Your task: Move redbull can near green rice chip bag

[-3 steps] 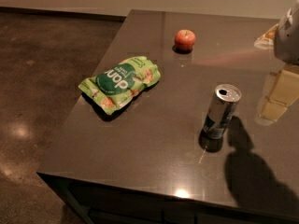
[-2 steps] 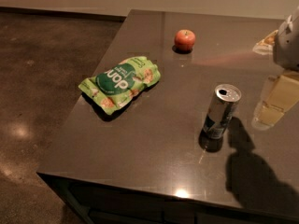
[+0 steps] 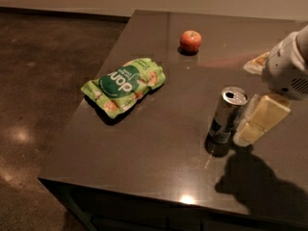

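Observation:
The redbull can [image 3: 226, 115] stands upright on the dark table [image 3: 159, 153], right of the middle, with its pull-tab top showing. The green rice chip bag [image 3: 124, 84] lies flat to the can's left, well apart from it, nearer the table's left edge. My gripper [image 3: 249, 136] hangs from the white arm at the right edge. It sits just right of the can, close beside it, about level with its top.
A small red apple [image 3: 190, 41] sits at the back of the table, behind the bag and the can. The pale flat piece farther back at the right is one of my gripper's fingers. The table's left and front edges drop to a dark floor.
My gripper has moved down and to the left, from well right of the can to right beside it. The can, bag and apple have not moved.

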Robot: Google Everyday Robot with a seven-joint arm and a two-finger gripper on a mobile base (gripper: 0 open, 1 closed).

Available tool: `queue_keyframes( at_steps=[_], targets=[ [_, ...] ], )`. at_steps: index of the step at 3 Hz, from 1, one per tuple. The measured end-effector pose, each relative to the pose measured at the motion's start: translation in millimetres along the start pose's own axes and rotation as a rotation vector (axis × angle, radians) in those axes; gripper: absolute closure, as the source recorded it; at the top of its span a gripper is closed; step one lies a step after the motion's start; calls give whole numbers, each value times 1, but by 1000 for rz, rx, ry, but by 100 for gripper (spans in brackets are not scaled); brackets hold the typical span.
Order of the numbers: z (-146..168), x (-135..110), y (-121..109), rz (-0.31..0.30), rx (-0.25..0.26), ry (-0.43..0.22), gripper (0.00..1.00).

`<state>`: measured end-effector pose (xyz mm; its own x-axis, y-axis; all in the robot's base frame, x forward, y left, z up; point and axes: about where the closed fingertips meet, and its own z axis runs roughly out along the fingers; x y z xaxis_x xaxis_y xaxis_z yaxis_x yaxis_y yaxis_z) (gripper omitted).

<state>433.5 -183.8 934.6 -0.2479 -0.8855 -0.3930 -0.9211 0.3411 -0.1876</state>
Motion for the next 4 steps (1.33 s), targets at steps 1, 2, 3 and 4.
queue_keyframes(
  at_steps=[1,2,3,4],
  targets=[
    [20,-8,1,40,-13,-64,0],
    [30,-15,0,68,-23,-108,0],
    [32,-20,-3,85,-21,-137,18],
    [31,-21,-9,91,-7,-150,42]
  ],
)
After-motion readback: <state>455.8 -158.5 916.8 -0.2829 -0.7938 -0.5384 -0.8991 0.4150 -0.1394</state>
